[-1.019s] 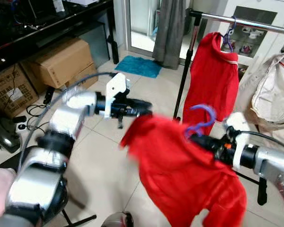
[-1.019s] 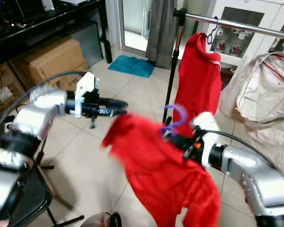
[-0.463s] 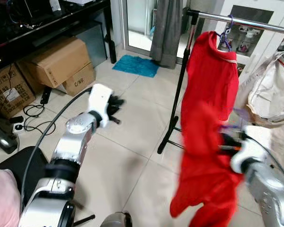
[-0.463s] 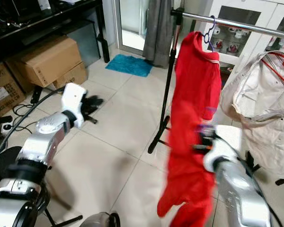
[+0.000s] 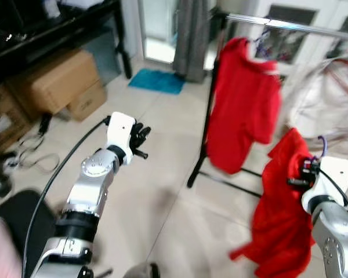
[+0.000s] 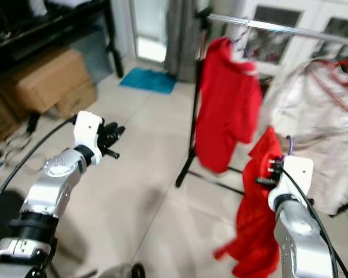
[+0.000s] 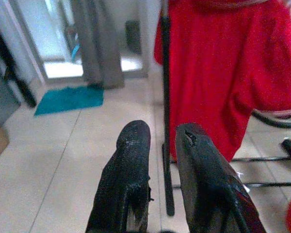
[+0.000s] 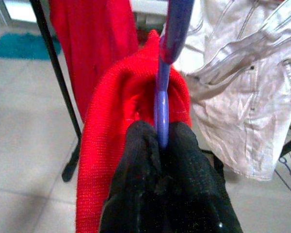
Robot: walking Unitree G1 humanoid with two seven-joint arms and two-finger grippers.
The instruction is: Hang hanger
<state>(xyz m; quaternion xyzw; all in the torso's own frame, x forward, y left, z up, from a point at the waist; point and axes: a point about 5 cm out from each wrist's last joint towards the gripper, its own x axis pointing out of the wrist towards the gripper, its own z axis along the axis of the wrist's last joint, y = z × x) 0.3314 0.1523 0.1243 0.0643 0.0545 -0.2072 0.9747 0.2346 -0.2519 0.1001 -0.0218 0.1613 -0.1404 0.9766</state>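
Hanger (image 8: 161, 104), purple, sits pinched in the right gripper (image 8: 160, 138), red shirt (image 5: 278, 217) draped at four o'clock. Left gripper (image 7: 157, 145) holds nothing, fingers slightly parted, at nine o'clock.

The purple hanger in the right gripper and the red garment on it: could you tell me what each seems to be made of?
The purple hanger, pinched in the right gripper, looks like smooth, glossy plastic: it catches a soft sheen along its neck, though coated wire can't be excluded. The red garment looks like matte knitted fabric; a fine ribbed weave shows at its collar.
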